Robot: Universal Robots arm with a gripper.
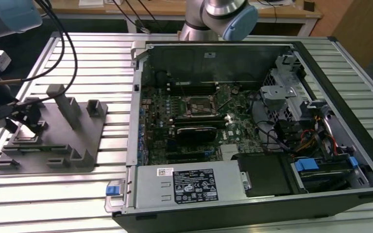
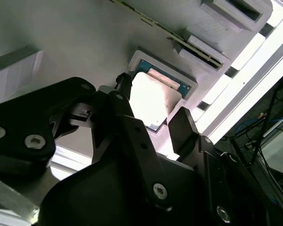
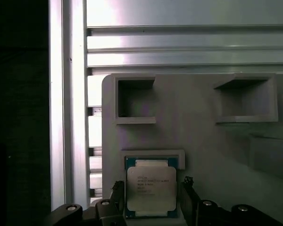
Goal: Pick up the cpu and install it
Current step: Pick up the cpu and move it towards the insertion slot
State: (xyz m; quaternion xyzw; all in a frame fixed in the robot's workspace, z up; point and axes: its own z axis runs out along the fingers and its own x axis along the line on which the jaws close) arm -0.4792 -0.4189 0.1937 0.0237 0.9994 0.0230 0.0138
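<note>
The cpu (image 3: 151, 188) is a flat square chip with a shiny silver top. It lies in a shallow recess of the grey fixture plate (image 3: 198, 141), which sits on the slatted table at the exterior view's left. My gripper (image 3: 152, 187) hangs just above the cpu, open, with one black finger (image 3: 118, 190) on each side of the chip and a small gap at each edge. The second wrist view shows the same: the cpu (image 2: 153, 96) lies bright between the two fingers of the gripper (image 2: 153, 101). In the exterior view the gripper (image 1: 21, 120) hovers over the plate's left part.
An open computer case (image 1: 251, 131) lies at the exterior view's right, with the black square socket (image 1: 198, 107) on its motherboard. The fixture plate (image 1: 50, 145) carries upright grey blocks (image 1: 66, 107) and empty square pockets (image 3: 134, 101). Cables (image 1: 63, 43) hang above the plate.
</note>
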